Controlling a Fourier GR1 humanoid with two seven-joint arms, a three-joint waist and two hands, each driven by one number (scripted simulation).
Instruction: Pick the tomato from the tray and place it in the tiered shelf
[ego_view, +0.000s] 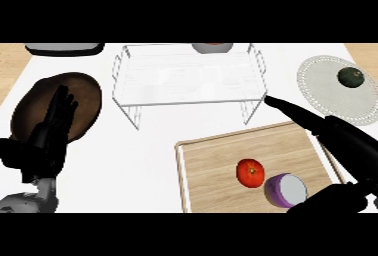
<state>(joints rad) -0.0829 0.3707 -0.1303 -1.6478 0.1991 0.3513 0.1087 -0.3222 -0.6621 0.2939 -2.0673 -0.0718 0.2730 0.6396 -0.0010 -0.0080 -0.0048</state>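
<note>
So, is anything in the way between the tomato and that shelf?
Nothing visible. Only bare tray and counter lie between the tomato and the tiered shelf; the onion half sits on the tomato's other side.

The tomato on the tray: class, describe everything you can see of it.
The tomato is roundish, glossy red, with a faint darker spot on top. It lies whole on the wooden tray, about at its middle, close against a halved purple onion, apparently touching it. Nothing grips it.
</note>
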